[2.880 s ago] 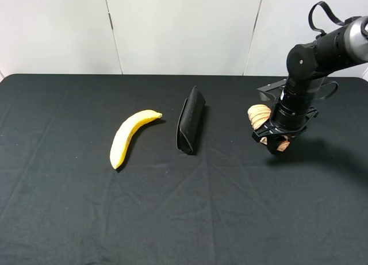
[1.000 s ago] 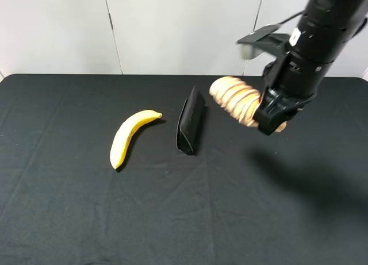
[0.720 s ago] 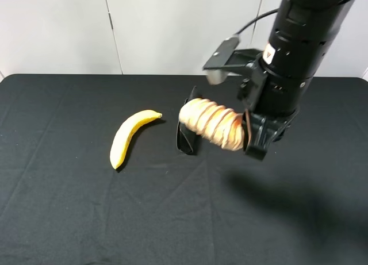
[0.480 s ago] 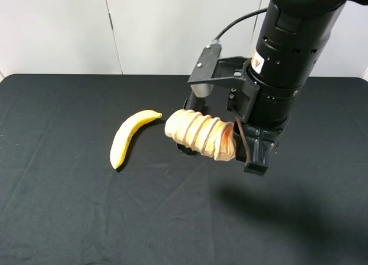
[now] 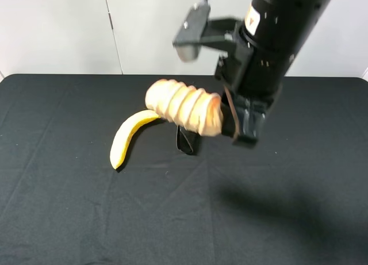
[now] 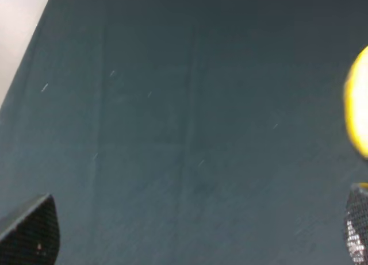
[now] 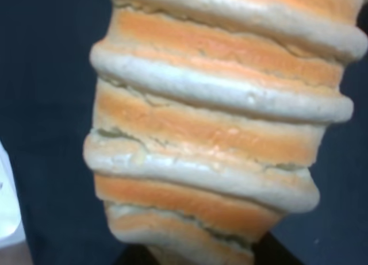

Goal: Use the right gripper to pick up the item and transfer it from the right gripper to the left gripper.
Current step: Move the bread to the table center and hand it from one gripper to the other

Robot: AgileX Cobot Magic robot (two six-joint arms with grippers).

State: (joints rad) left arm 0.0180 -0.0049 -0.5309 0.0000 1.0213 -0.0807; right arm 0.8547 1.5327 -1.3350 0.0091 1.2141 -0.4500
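The item, a tan-and-cream ridged loaf (image 5: 183, 107), hangs in the air over the table's middle, held by one end. My right gripper (image 5: 231, 122) is shut on that end, and its bulky black arm with a white label rises above it. The loaf fills the right wrist view (image 7: 218, 121). My left gripper does not show in the exterior high view. In the left wrist view it (image 6: 192, 233) is open and empty over bare dark cloth, with only its two fingertips (image 6: 31, 230) showing at the corners.
A yellow banana (image 5: 127, 137) lies on the black cloth (image 5: 86, 207) left of centre; its edge shows in the left wrist view (image 6: 357, 110). A black folded case (image 5: 187, 143) lies beside it, mostly hidden behind the loaf. A white wall stands behind the table.
My right gripper lifted the loaf off the cloth at the right and carried it up and left. It now hangs in front of the case, near the banana's tip.
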